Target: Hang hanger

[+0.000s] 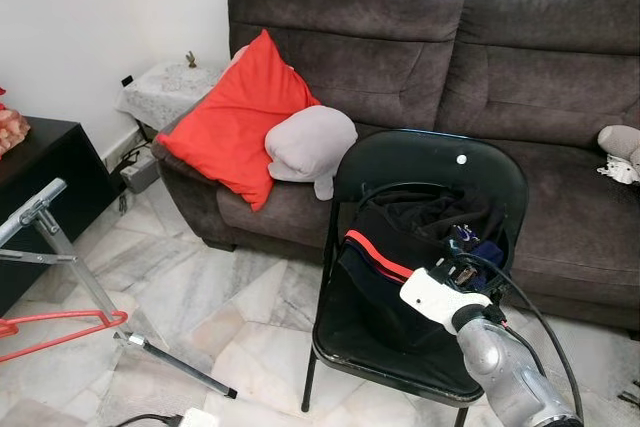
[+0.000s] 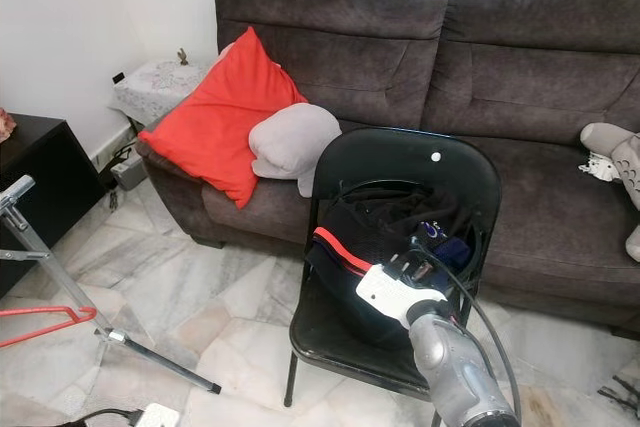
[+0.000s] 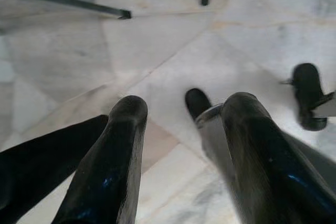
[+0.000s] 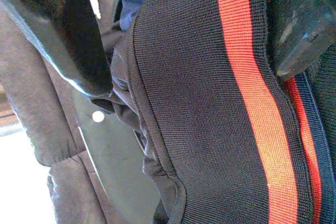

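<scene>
Currently: right end effector [image 4: 173,40] at dark red-striped garment [image 1: 385,267] on black folding chair [image 1: 430,162].
Its fingers spread over the fabric, gripping nothing; left end effector [image 3: 178,129] open above marble floor [image 3: 173,51]; red wire hanger [image 1: 55,332] hangs on metal rack [image 1: 60,242].

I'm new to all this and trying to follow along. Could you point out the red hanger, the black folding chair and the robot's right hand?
red hanger [image 1: 60,319], left eye view, on its upper bar.
black folding chair [image 1: 420,160], left eye view, on the backrest.
right hand [image 4: 173,30], right wrist view, between its two fingers, over the striped garment.
</scene>
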Available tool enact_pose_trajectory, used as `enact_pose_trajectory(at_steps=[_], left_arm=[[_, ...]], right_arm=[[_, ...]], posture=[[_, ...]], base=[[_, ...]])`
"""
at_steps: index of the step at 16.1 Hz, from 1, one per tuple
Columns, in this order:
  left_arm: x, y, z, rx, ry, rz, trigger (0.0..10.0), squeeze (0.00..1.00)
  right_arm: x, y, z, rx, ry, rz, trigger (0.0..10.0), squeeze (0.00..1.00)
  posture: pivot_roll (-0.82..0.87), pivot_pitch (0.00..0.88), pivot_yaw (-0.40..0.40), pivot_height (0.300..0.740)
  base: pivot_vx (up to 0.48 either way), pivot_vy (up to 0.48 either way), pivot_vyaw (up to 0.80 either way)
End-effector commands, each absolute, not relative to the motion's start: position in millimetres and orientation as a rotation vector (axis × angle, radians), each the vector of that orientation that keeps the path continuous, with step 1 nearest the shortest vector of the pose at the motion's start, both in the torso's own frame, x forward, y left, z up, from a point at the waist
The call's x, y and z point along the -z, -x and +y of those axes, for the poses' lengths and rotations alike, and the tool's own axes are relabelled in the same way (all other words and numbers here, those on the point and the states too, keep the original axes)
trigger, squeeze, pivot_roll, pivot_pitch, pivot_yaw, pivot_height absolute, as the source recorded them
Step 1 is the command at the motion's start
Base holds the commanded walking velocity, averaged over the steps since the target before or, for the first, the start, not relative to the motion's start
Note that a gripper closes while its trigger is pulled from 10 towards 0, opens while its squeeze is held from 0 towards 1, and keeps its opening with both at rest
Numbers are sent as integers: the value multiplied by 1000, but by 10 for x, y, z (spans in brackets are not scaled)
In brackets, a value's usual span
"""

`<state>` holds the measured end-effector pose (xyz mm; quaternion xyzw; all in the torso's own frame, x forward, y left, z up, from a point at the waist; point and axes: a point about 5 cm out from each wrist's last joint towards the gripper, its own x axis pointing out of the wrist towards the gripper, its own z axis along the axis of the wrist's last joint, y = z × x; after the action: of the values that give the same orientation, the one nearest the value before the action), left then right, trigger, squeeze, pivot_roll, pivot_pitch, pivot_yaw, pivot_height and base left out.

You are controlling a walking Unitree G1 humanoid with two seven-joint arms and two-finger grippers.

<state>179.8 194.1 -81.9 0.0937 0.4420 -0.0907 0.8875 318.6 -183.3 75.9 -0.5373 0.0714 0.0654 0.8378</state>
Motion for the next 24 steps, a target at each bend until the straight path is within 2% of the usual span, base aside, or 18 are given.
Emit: enact_pose_trajectory(at_steps=[1, 7, 13, 16, 19, 24], left_arm=[[838, -1735, 2000, 176, -192, 932, 10000, 0], [855, -1703, 1993, 163, -194, 939, 10000, 0], [803, -1809, 2017, 130, -213, 902, 10000, 0], [819, -1779, 2010, 129, -214, 910, 10000, 0], [826, -1762, 2015, 127, -216, 915, 10000, 0], [813, -1794, 2007, 128, -220, 906, 10000, 0]], right_arm=[[-770, -3193, -1869, -115, 1181, 139, 10000, 0], [-897, -3231, -1872, -31, 1182, 56, 10000, 0], [-714, -3226, -1816, -140, 1176, 135, 10000, 0], [-705, -3267, -1840, -131, 1197, 162, 10000, 0], [-827, -3357, -1838, -61, 1195, 91, 10000, 0], [-875, -3398, -1732, -108, 1153, 14, 10000, 0]], posture=[[-73, 54, 66, 740], [-70, 54, 65, 740], [-66, 52, 62, 740], [-65, 51, 62, 740], [-60, 51, 62, 740], [-58, 50, 61, 740]], base=[[0, 0, 0], [0, 0, 0], [0, 0, 0], [0, 0, 0], [0, 0, 0], [0, 0, 0]])
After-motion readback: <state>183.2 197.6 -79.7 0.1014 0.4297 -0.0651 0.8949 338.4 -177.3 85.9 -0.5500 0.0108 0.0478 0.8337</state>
